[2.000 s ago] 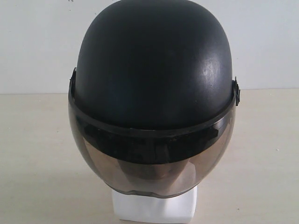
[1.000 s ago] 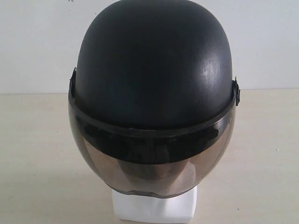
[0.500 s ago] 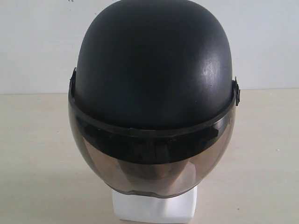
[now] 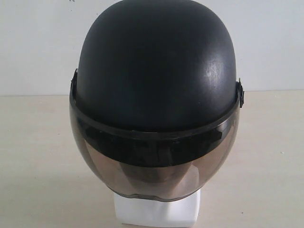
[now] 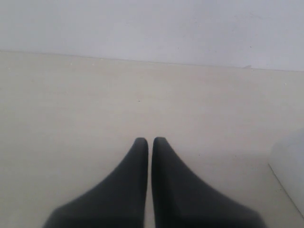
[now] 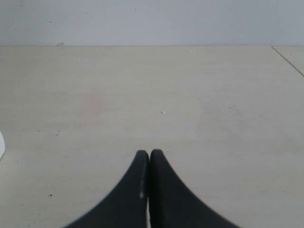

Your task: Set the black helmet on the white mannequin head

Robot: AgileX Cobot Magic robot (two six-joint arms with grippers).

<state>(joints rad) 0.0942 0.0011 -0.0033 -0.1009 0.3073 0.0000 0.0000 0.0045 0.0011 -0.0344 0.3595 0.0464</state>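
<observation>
The helmet (image 4: 156, 71) sits on the head (image 4: 154, 212), whose white base shows at 6 o'clock beneath the visor (image 4: 99, 156), so the task looks done, while the left end effector (image 5: 150, 141) and right end effector (image 6: 149, 153) hover over the counter (image 4: 38, 156), both pressed together and empty.

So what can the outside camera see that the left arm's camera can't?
Only the exterior view shows the black helmet sitting on the white mannequin head, with its smoky visor hanging over the face. Only the left wrist view shows the left gripper, shut and holding nothing, plus a blurry white edge I cannot identify. Both show the pale table and the white wall behind it.
</observation>
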